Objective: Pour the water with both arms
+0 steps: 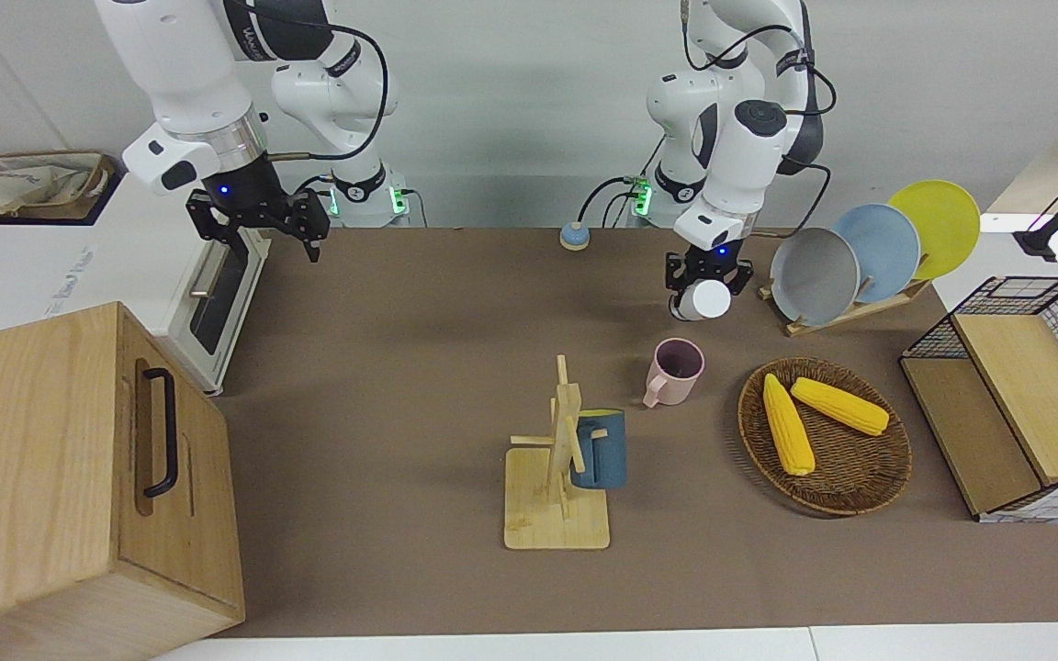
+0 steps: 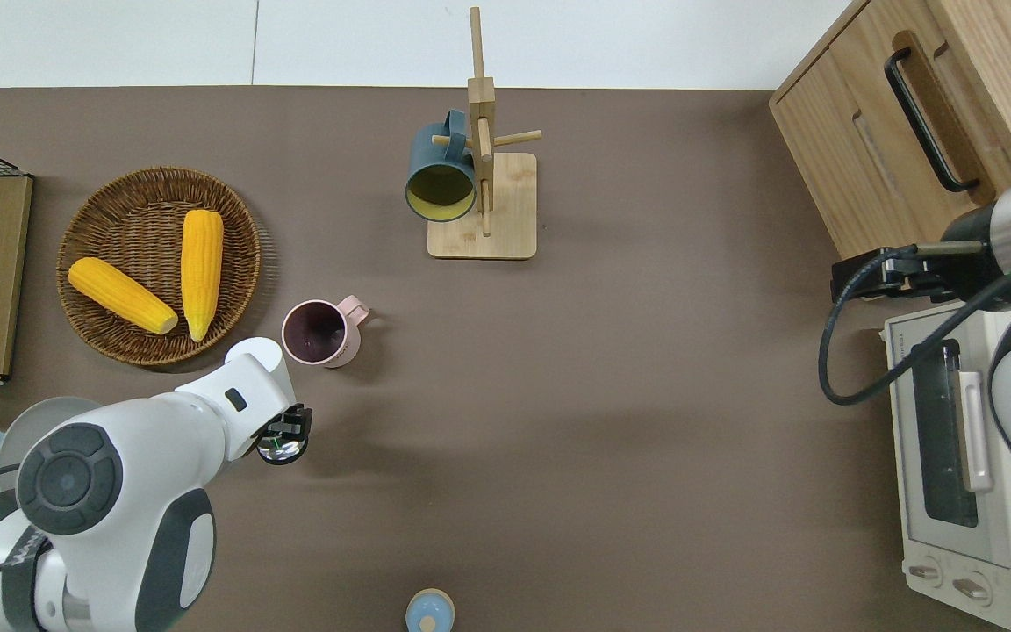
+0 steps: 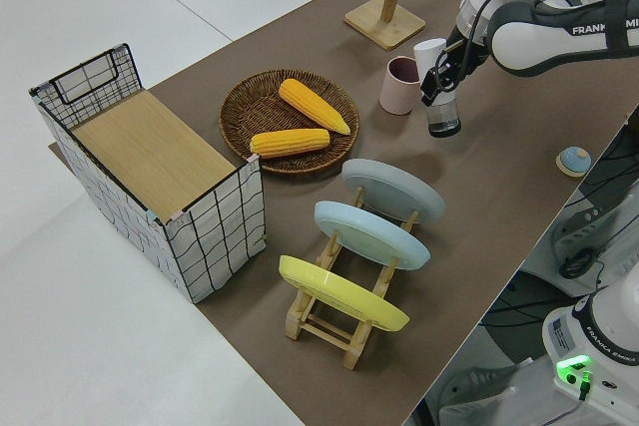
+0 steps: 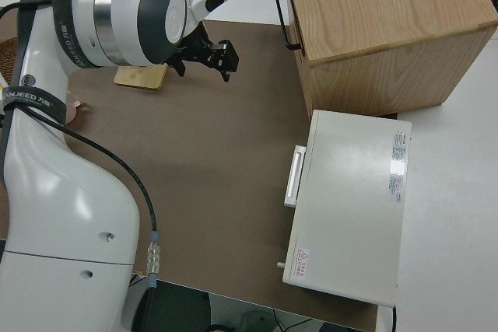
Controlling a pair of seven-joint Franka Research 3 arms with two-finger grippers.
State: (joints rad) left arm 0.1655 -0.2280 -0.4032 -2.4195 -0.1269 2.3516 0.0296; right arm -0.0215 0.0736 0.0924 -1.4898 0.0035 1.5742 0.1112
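Arms first: the left gripper [image 1: 708, 280] is closed on a tall white container with a clear lower part, held up in the air, roughly upright by the left side view. In the overhead view the gripper [image 2: 282, 434] is over bare mat just nearer the robots than the pink mug [image 2: 323, 332], which stands upright on the mat, apart from the held container, handle toward the right arm's end. The right gripper [image 1: 258, 220] holds nothing — its fingers stand wide apart, over the edge of the mat by the toaster oven [image 2: 962, 439].

Readable writing: "FRANKA" along the left arm's forearm in the left side view, and "FRANKA EMIKA" on the base at the lower corner of that view. The oven's top bears a small label and a red warning sticker, too small to read.

A teal mug [image 1: 598, 448] hangs on a peg of the wooden mug tree [image 1: 558, 477], farther from the robots than the pink mug. Beside the pink mug, toward the left arm's end, a wicker basket [image 1: 860, 487] holds two corn cobs [image 1: 788, 424]. A wooden rack [image 3: 344, 321] carries three plates — grey, blue, yellow. A wire basket with a wooden shelf [image 3: 150, 162] sits at the left arm's end, a wooden cabinet with a black handle [image 1: 51, 459] at the right arm's. A small blue round object [image 2: 429, 610] lies near the robots.
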